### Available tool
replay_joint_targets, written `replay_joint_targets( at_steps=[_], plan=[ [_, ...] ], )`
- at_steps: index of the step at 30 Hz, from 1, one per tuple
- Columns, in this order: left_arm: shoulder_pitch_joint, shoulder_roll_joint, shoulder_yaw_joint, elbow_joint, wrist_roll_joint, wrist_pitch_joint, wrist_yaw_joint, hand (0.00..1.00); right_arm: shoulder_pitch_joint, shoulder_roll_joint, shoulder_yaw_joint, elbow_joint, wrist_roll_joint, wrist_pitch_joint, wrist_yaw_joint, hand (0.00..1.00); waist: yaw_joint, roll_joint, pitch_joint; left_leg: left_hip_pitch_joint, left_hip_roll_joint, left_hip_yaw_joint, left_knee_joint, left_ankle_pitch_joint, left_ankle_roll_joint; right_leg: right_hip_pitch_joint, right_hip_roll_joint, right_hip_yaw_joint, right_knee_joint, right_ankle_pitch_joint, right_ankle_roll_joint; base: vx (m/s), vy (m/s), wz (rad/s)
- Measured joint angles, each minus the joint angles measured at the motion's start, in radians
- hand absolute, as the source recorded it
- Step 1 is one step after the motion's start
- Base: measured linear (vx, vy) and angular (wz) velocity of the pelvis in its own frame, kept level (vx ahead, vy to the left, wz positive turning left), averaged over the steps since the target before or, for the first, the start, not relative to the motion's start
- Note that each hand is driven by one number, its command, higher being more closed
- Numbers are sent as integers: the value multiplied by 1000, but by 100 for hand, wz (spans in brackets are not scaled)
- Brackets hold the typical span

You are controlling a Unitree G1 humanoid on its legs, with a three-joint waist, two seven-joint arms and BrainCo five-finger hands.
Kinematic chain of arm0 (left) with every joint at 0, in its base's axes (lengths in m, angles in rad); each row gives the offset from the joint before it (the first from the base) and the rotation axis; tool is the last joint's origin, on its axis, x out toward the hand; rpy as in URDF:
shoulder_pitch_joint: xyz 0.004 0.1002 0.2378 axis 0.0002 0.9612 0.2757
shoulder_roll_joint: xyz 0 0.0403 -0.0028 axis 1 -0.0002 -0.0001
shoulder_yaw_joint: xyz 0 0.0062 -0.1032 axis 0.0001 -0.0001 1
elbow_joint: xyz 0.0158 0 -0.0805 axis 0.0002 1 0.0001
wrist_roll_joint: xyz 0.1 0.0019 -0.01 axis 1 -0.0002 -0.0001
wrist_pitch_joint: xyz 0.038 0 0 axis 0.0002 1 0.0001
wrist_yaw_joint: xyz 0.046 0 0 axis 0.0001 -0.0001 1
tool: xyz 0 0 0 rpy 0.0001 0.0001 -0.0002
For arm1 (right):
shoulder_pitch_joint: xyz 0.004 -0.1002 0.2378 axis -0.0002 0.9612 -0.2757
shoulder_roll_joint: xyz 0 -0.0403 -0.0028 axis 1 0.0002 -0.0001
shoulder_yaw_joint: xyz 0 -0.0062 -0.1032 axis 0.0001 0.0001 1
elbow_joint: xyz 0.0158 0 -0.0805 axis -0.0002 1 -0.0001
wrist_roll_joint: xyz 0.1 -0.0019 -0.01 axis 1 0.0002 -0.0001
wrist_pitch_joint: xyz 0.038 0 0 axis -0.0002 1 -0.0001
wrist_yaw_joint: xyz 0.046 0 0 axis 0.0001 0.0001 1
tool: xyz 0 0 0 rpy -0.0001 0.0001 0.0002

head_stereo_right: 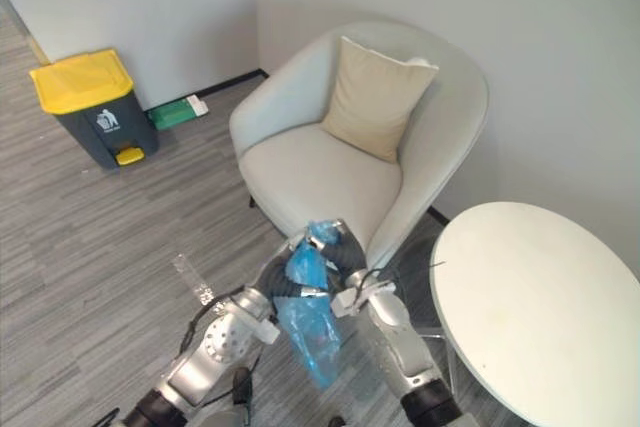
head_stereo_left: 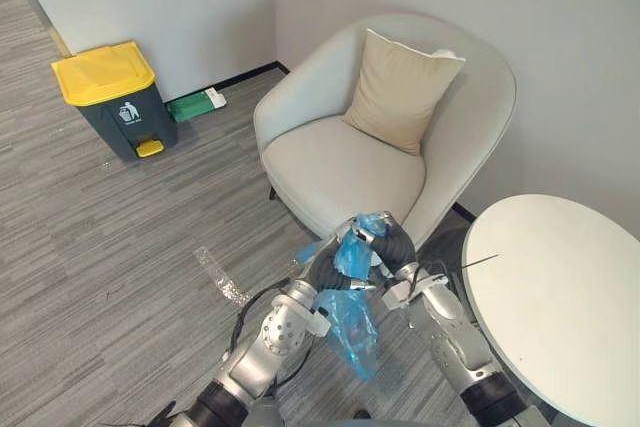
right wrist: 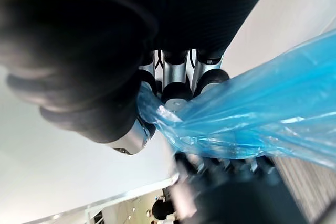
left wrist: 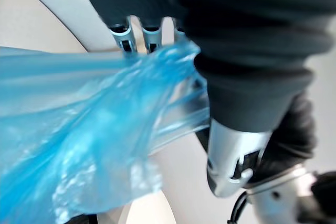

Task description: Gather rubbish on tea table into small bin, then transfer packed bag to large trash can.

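By armchair (head_stereo_left: 340, 169), left robot hand (head_stereo_left: 324, 269), right robot hand (head_stereo_left: 396, 243) (curled) round bag (head_stereo_left: 350, 332)

a pale rounded armchair (head_stereo_left: 335, 172) stands in the corner where two plain whitish walls (head_stereo_left: 190, 2) meet, with a beige cushion (head_stereo_left: 400, 92) propped upright against its back. the floor (head_stereo_left: 100, 247) is grey carpet in streaky strips. a dark skirting (head_stereo_left: 247, 74) lines the wall's foot. a round white table (head_stereo_left: 565, 302) stands just beside the chair.
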Motion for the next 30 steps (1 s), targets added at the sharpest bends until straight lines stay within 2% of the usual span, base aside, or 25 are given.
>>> replay_joint_targets(
  at_steps=[6,13,21,27,30],
  plan=[
    [0,1,7,28,55,2,2,0,-10,0,32,-8,64,0,6,100,2,-10,-7,0,4,-9,-1,3,-4,2,5,-4,2,0,-1,-9,-3,1],
    [0,1,18,53,127,5,26,0,-32,1,67,-66,71,0,6,100,19,-10,-7,0,13,-20,-1,6,-9,4,15,-11,1,-1,-6,-12,-5,2],
    [29,-1,55,131,174,46,48,0,-96,46,125,-80,76,0,-11,100,44,-22,-4,-1,13,-28,-5,6,-10,11,17,-22,-1,-1,-6,-2,-5,2],
    [42,-13,64,155,196,51,83,0,-98,79,147,-67,108,0,-36,100,47,-41,2,-6,13,-44,-5,8,-12,12,20,-35,0,-2,-7,-11,-9,6],
    [44,-33,89,182,218,74,89,0,-98,97,154,-42,126,0,-44,100,48,-49,1,-11,13,-52,-5,8,-13,12,21,-42,0,-2,-8,-20,-8,6]
  ],
)
